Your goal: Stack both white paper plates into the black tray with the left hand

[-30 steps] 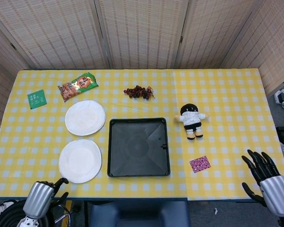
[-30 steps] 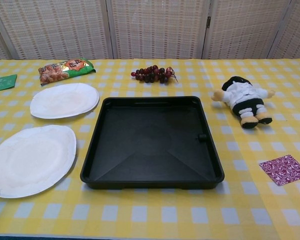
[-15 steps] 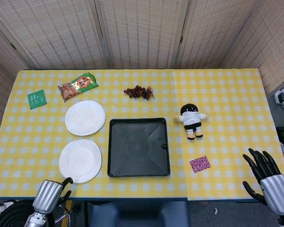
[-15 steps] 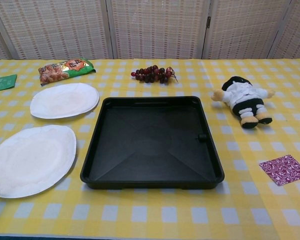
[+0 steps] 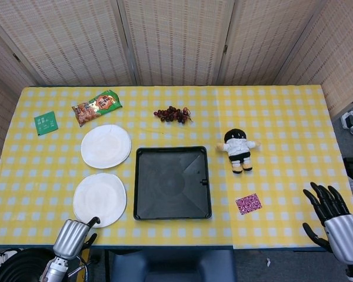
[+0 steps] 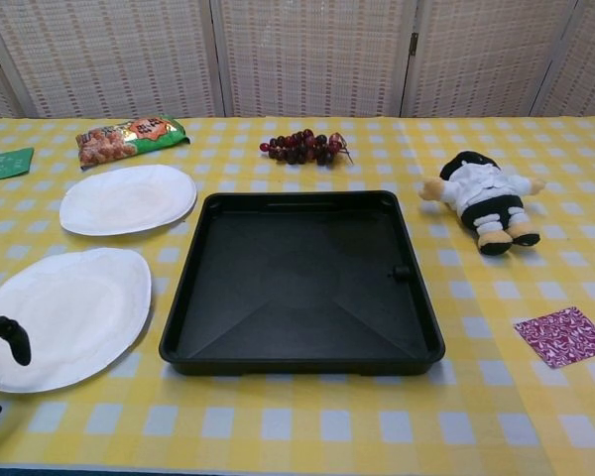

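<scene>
Two white paper plates lie left of the black tray. The near plate sits by the front edge, the far plate behind it. The tray holds nothing. My left hand is at the table's front edge just below the near plate, holding nothing; in the chest view its dark fingertips show over that plate's front rim, and whether they touch it is unclear. My right hand hovers off the front right corner, fingers spread, holding nothing.
At the back lie a snack bag, a green card and a bunch of grapes. A plush doll and a purple packet lie right of the tray.
My left hand has moved down to the near plate's front rim, its fingertips now entering the chest view. The right hand has barely moved.
</scene>
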Robot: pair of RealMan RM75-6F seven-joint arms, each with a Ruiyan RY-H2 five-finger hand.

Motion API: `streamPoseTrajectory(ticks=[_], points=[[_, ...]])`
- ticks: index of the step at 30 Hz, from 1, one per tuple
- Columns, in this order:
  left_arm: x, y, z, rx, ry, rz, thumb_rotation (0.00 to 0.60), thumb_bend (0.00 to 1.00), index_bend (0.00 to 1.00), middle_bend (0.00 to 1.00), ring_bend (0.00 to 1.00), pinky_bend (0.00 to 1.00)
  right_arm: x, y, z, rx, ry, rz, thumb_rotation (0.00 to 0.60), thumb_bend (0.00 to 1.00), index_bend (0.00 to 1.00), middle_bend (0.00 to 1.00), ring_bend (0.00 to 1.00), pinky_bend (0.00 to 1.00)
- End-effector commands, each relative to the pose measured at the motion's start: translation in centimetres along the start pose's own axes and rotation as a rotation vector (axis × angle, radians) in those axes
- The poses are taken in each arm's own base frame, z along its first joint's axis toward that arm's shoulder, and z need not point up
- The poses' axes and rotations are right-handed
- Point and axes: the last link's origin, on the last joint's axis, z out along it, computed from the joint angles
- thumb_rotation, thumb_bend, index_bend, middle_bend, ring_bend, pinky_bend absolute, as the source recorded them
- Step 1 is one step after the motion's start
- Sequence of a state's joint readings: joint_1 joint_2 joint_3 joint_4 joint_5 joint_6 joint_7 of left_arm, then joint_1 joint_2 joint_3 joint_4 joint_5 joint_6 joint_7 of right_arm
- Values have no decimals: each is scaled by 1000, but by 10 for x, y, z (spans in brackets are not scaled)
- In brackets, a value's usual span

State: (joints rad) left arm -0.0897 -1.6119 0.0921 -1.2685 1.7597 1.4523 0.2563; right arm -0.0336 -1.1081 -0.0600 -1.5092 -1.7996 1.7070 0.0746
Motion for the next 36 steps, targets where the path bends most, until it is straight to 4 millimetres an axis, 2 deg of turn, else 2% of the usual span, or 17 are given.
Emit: streamPoseTrajectory(ticks=[1,13,36], points=[[-2,1,5,-2,6,1,600,341,452,1000,1000,1000,0,0,0,-3,1,0,600,365,0,0,0,0],[-11,5,12,-21,-5,1,600,340,459,1000,1000,1000,-2,2,4,-11,-8,-6,600,366,0,0,0,0],[-20,-2,25,23,-27,31,600,342,457,1000,1000,1000,-2,2,5,-13,-10,-4,600,365,0,0,0,0]])
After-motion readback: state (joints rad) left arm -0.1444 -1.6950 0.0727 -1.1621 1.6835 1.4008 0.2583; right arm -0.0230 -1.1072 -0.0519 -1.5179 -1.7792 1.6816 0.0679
